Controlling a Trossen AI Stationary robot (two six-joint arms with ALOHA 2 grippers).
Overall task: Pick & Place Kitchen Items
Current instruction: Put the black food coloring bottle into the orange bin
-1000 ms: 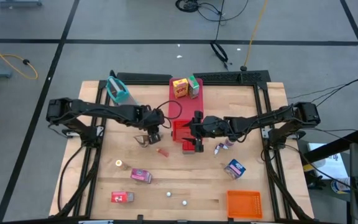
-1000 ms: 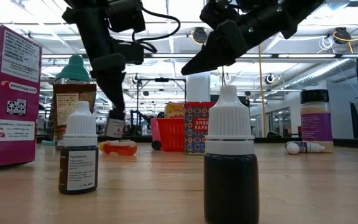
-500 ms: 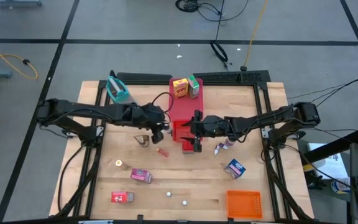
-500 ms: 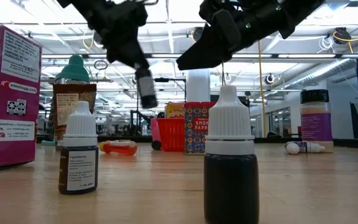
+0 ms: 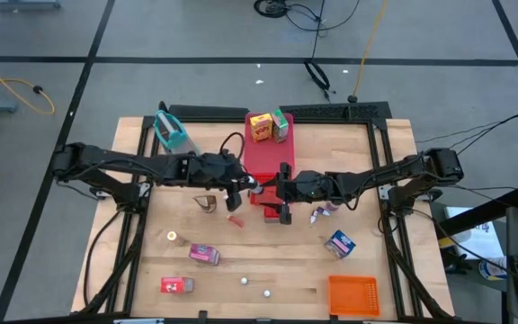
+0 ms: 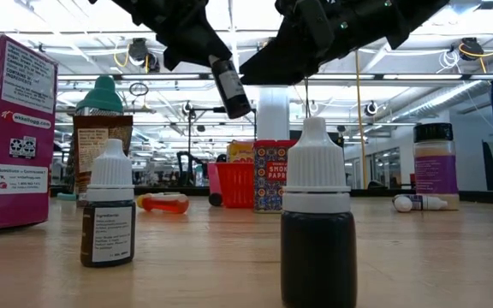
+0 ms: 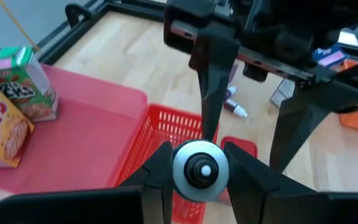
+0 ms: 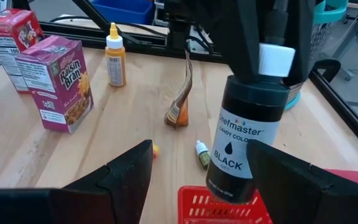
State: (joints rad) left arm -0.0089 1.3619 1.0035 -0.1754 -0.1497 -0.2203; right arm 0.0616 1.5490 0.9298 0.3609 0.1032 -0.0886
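Black Chefmaster candy-colour bottle (image 8: 240,158), white cap, hanging tilted in left gripper (image 7: 199,171), clamped, above red basket (image 7: 166,144). Right gripper (image 8: 194,180) hovering wide just right, facing it. Cereal cartons (image 5: 268,126) sitting far on the counter's (image 5: 394,144) red tray (image 5: 261,153).

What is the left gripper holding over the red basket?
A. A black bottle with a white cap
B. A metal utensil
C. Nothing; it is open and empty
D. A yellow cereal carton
A: the left gripper is shut on the black bottle, white-capped and labelled BLACK, just above the red basket, with the right gripper open beside it.
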